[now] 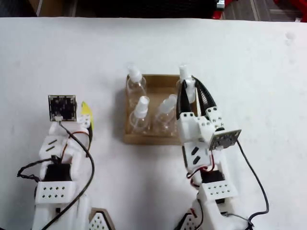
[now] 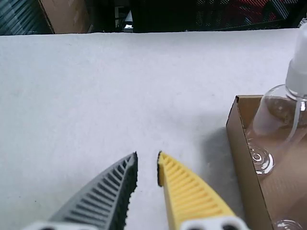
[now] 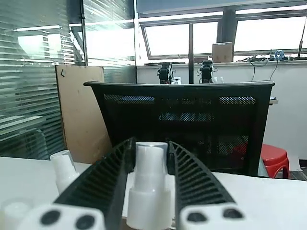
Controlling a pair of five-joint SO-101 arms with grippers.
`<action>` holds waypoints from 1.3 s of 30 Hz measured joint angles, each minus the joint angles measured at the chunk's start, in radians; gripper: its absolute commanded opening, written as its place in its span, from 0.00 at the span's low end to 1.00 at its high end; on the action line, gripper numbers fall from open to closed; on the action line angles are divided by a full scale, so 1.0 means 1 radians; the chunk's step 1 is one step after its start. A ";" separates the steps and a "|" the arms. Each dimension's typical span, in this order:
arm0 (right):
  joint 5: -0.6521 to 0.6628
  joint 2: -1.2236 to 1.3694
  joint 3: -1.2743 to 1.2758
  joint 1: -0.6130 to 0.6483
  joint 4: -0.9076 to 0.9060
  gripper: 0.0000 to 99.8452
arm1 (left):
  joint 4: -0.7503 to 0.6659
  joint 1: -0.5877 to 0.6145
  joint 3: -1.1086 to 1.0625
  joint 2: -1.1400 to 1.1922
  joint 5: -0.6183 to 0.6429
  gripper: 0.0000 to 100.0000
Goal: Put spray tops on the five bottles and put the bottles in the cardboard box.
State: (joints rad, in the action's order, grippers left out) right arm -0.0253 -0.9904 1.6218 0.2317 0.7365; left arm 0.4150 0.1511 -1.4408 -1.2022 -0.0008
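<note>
Bottle with its spray top (image 3: 149,191) fitted, held at the right-hand near corner of the cardboard box (image 1: 148,140). The right gripper (image 3: 149,143) is clamped on the spray top, one black finger on each side of the white neck, and the bottle hangs upright beneath it. Whether its base already rests on the box floor cannot be told. Just behind it a further spray top (image 1: 183,73) shows at the box's far right corner. Three more capped bottles stand in the box: one at the far left (image 1: 135,82), one at the near left (image 1: 140,115) and one at the near middle (image 1: 165,112). The left gripper (image 2: 147,165) hovers over the bare table (image 1: 57,57) just beside the box's left wall, its grey and yellow fingers slightly apart and holding nothing. The step in hand appears to be seating this last bottle. It is best done by lowering straight down with the bottle kept vertical, clear of the neighbouring top and the box wall. The fingers should part only once the base is supported, and the withdrawal should go upward so that no top is snagged.
</note>
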 measured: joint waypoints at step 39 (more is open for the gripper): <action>-0.144 -0.779 -0.470 -0.091 -1.226 0.02 | 0.000 0.005 0.041 0.000 0.000 0.07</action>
State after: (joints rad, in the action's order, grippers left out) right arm -0.1695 -1.7699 1.1523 0.1412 -0.4895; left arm 0.4150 0.1557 -1.3993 -1.2022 -0.0008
